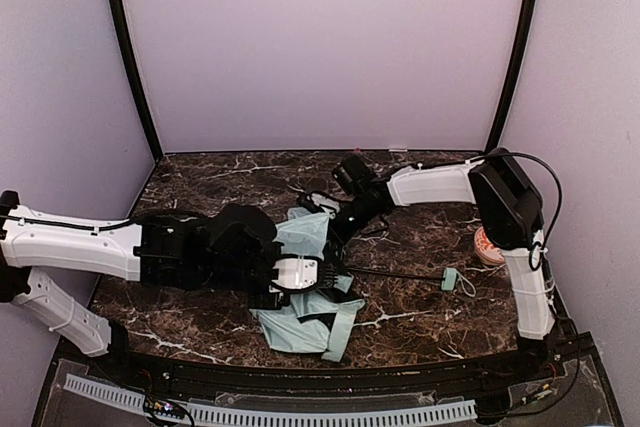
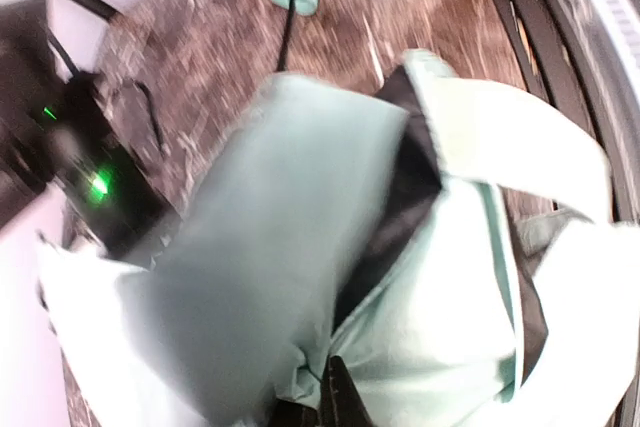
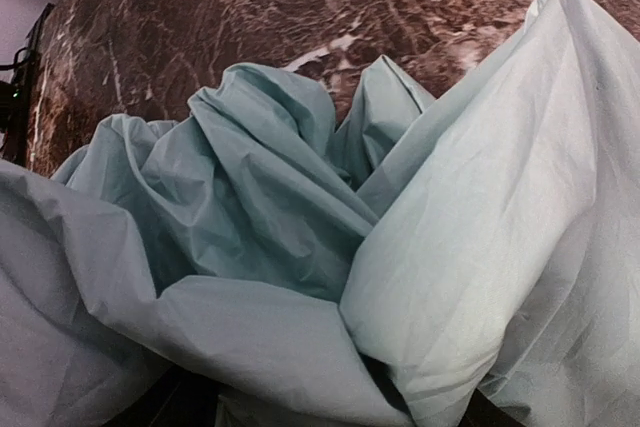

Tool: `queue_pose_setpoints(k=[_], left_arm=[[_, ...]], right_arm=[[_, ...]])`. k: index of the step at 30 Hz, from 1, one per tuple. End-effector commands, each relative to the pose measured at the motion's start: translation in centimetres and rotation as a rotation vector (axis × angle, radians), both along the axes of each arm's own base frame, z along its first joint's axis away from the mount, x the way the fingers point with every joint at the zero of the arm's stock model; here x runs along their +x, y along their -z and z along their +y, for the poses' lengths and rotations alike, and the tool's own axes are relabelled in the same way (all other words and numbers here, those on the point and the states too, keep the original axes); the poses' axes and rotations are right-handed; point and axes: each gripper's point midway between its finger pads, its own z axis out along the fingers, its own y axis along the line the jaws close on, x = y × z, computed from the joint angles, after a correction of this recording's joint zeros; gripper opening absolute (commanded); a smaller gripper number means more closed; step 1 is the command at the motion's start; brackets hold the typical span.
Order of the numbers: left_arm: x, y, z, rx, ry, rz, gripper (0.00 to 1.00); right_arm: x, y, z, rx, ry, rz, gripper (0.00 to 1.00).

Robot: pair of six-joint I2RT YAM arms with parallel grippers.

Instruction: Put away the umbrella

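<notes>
Mint umbrella [image 3: 300,197] fabric seems pinched by the closed left gripper [image 2: 335,402], but for the right gripper [image 1: 335,221] I cannot tell.

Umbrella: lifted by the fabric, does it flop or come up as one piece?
Likely flops: the umbrella has fabric lying in loose crumpled folds, so it should drape and sag. Probably light, being thin cloth. The thin shaft and handle would likely drag or swing behind.
</notes>
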Motion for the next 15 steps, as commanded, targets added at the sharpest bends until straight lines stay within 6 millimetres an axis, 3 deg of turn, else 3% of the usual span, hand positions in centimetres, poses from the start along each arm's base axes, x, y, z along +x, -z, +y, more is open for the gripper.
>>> queue_pose_setpoints(k=[1, 4, 8, 9, 12, 15], left_arm=[[0.4, -7.0, -4.6, -0.284, 0.042, -0.042, 0.04], [2.3, -7.6, -5.5, -0.293, -0.052, -0.044, 0.04], [5.4, -7.2, -4.5, -0.281, -0.202, -0.036, 0.0], [6.1, -6.9, -4.1, -0.282, -0.236, -0.029, 0.0], [7.5, -6.6, -3.0, -0.306, -0.315, -0.008, 0.0], [7.8, -6.7, -2.7, -0.341, -0.332, 0.003, 0.0]], right_arm=[[-3.8, -2.2, 0.1, 0.064, -0.137, 0.059, 0.65], [-3.3, -5.4, -0.2, 0.083, -0.136, 0.01, 0.66], [0.7, -11.4, -2.3, 0.133, 0.024, -0.092, 0.69], [1.7, -13.6, -3.2, 0.171, 0.066, -0.113, 0.69], [4.7, -17.5, -6.9, 0.204, 0.224, -0.195, 0.71], [5.6, -18.0, -10.8, 0.095, 0.364, -0.313, 0.75]])
